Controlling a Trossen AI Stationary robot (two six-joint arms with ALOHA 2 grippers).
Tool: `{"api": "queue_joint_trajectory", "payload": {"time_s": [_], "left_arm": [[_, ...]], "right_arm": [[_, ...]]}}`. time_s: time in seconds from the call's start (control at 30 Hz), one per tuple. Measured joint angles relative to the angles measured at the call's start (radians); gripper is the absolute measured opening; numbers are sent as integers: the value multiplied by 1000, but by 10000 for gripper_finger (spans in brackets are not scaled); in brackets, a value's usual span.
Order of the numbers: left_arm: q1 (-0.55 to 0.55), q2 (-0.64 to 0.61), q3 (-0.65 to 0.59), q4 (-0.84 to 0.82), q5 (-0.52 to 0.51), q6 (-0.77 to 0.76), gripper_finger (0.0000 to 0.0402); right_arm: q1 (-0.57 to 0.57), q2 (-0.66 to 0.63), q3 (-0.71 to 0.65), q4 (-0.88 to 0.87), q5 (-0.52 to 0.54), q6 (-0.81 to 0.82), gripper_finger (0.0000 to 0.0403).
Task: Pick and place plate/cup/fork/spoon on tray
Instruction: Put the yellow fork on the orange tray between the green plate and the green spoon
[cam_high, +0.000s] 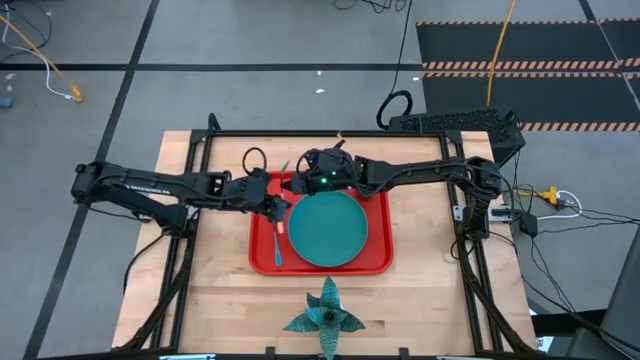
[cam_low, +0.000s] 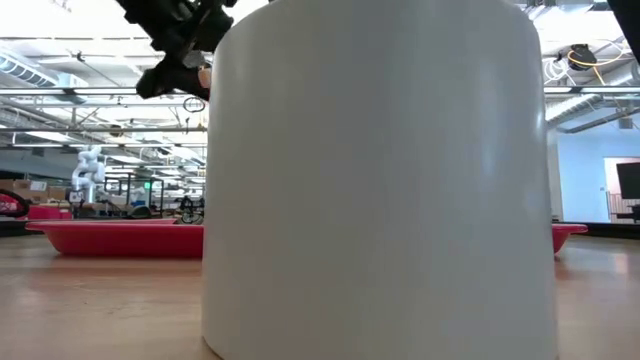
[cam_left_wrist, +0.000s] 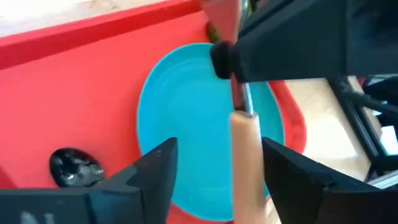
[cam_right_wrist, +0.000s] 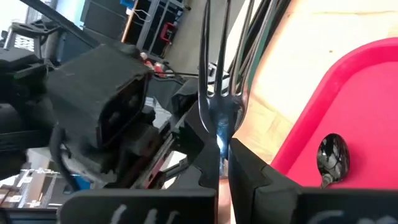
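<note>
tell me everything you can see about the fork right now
The fork is slim, with shiny silver metal tines and a pale orange handle. The right gripper has its jaws shut on the neck just below the tines, holding it in the air above the red tray, just left of the teal plate. The left gripper stands open with its fingers on either side of the handle, not touching it.

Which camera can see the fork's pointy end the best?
The right wrist view: the fork fills the middle, prongs clear, pinched in the right end effector. The left wrist view shows only its orange handle. From above it is mostly hidden under the arms. In the low view a big white thing blocks it.
</note>
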Motion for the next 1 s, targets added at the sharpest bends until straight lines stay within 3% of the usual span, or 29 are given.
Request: {"api": "queue_joint_trajectory", "payload": {"time_s": [0.17, 0.3, 0.47, 0.73, 1.0], "left_arm": [[0, 24, 0, 33, 4, -12, 254], [0, 24, -1, 10, 11, -34, 249], [6, 14, 1, -11, 2, -73, 193], [6, 14, 3, -5, 56, -37, 34], [6, 14, 3, -14, 74, -27, 53]], "right_arm": [[5, 0, 0, -8, -4, 0, 0], [5, 0, 0, -16, -9, 0, 0], [5, 0, 0, -36, -8, 9, 0], [5, 0, 0, -76, -2, 22, 0], [5, 0, 0, -84, -2, 39, 2]]}}
